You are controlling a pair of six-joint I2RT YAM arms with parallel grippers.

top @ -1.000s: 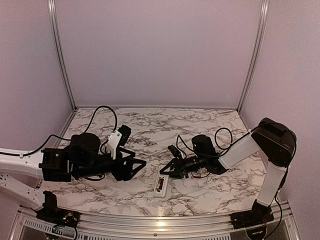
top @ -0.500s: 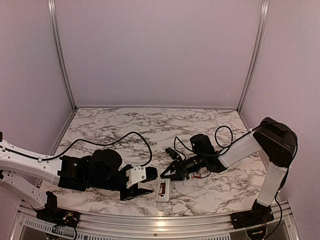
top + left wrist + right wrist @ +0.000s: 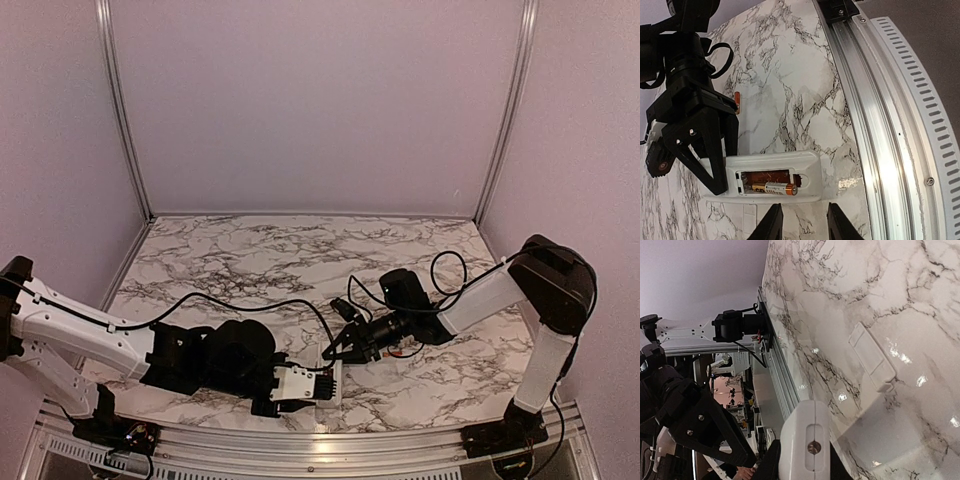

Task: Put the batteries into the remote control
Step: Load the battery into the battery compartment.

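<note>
Remote control, a small white rectangular plastic handset [image 3: 807, 167], is held back-up above the marble-patterned table [image 3: 790, 75] close to the aluminium front rail [image 3: 875, 125], with its battery recess uncovered. One slim battery with a pale printed middle and a coppery-orange end is seated in the recess. A second battery [image 3: 737, 102] is left on the table just beyond the right gripper [image 3: 726, 172]. That gripper's black fingers are clamped on the handset's far end. The left gripper [image 3: 805, 212] is moving with fingers closing, just short of the handset's long side.

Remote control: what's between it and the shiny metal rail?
Nothing: just bare marble table between the remote control and the rail, seen in the left wrist view.
</note>
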